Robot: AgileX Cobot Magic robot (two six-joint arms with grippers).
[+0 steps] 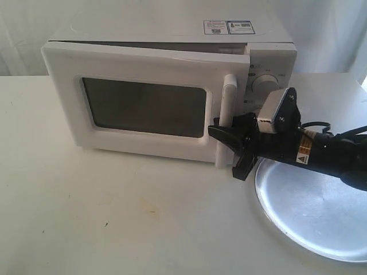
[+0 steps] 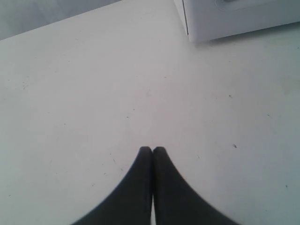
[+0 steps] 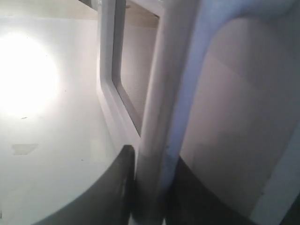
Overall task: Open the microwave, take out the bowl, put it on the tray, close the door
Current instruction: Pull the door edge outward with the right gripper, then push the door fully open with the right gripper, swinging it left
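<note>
R gripper (image 1: 226,150) is clamped across the lower end of the handle (image 1: 229,103). The door (image 1: 143,74) stands cracked a little off the microwave (image 1: 269,57) front. The bar looks rigid, smooth plastic, so a square pinch low down w/ a pull along the door's arc should suit (a straight tug may slip off). L gripper (image 2: 152,152) hangs pinched together on nothing over the table (image 2: 70,93). Bowl not visible, prob. inside; tray (image 1: 309,206) lies just under the R arm.
</note>
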